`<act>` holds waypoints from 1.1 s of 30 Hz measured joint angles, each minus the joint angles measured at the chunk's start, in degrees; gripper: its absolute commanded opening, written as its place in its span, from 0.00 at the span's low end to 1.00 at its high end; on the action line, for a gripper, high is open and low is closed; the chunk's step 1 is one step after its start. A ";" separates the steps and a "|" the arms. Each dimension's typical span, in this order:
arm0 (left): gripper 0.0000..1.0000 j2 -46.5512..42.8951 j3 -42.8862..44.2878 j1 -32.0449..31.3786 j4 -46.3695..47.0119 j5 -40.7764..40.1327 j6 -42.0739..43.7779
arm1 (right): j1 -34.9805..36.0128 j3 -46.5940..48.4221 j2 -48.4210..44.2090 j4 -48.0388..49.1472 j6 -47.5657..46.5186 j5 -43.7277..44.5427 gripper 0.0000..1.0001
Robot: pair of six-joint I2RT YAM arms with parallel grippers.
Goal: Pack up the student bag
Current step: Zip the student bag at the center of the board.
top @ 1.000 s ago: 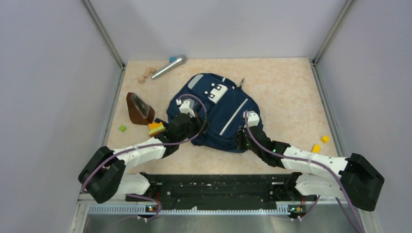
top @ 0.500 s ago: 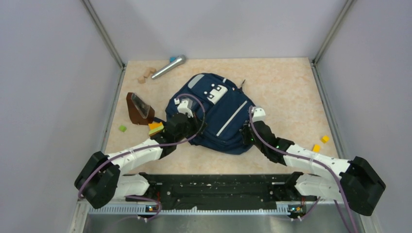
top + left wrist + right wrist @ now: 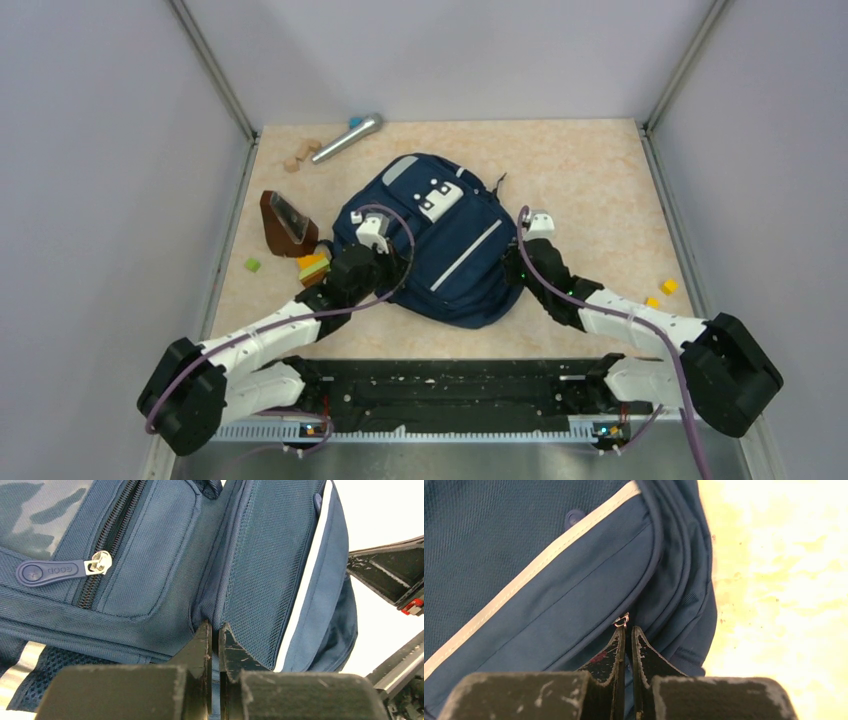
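The speckled beige table (image 3: pixel 600 170), walled by grey panels, held the student bag (image 3: pixel 450 255) lying flat near its middle, front pocket up.

From above, over the last second, the bag had swung and slid a little toward the near left, its white patch (image 3: pixel 440 200) turning with it. The left arm (image 3: pixel 270 325) had shifted a little outward with the bag's left flank. The right arm (image 3: pixel 620 320) had travelled away from the bases up the bag's right edge. A silver microphone (image 3: pixel 347 137) and yellow blocks (image 3: pixel 660 293) lay outside the bag.

At the left wrist, the left gripper (image 3: pixel 215 630) was clamped on a fold of navy fabric beside a mesh panel, and a zipped pocket with a blue tab (image 3: pixel 50 571) sat up-left.

At the right wrist, the right gripper (image 3: pixel 628 632) was pressed together at the side seam, apparently nipping the zipper pull (image 3: pixel 622 620).

I judged that the right side was running the zip along while the left anchored the bag. The drag on the bag suggested the anchor gave somewhat, and packing proper had not started.
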 measured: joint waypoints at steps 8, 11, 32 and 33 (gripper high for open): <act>0.29 -5.42 -0.11 0.00 -7.04 -3.02 3.06 | -1.77 0.02 1.18 2.75 0.57 -2.49 0.00; 0.54 -5.97 -0.09 -0.20 -8.20 -4.37 4.63 | -2.08 0.02 1.16 3.30 0.52 -3.67 0.00; 0.58 18.40 13.81 -19.78 6.97 -10.91 18.12 | -2.84 -3.39 -8.24 1.97 1.01 -6.47 0.00; 0.59 19.96 14.21 -20.24 7.87 -10.25 18.36 | -2.84 -3.56 -8.48 1.90 1.03 -6.49 0.00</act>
